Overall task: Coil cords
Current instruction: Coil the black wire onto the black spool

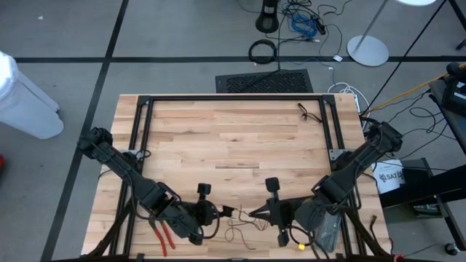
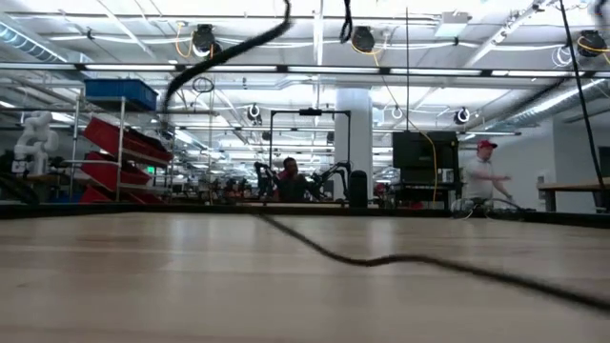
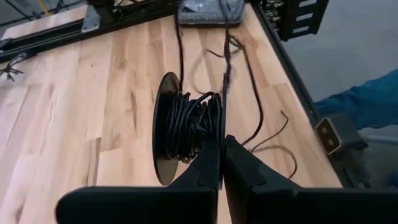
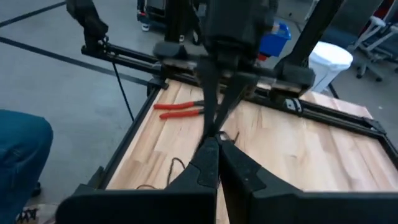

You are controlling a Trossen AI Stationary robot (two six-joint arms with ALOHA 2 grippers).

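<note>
The cord is a thin black wire. Part of it is wound in a coil (image 3: 194,123) on a small round dark spool (image 3: 163,130). My left gripper (image 1: 216,212), near the table's front edge, is shut on this spool. My right gripper (image 1: 252,214) faces it from the right and is shut on the cord's free run (image 3: 226,68). More of the cord lies slack in loops (image 1: 240,233) on the table below both grippers. In the low view the cord (image 2: 381,257) shows only as a blurred line. My left gripper pinches the spool's near flange between its two shut fingers. The other flange stands on edge beside the fingertips. The fingers themselves hide the exact place of contact. My right gripper pinches the thin cord (image 4: 216,134) between its two fingertips, coming level from the table's right. From there the cord runs nearly straight to the coil in my left gripper (image 4: 217,37).
Red-handled pliers (image 1: 163,236) lie at the front left, beside my left arm. A second small black cord (image 1: 311,113) lies at the far right of the table. The black frame rail (image 1: 233,98) borders the far side. A person's blue-clad leg (image 3: 367,99) shows beyond the front edge.
</note>
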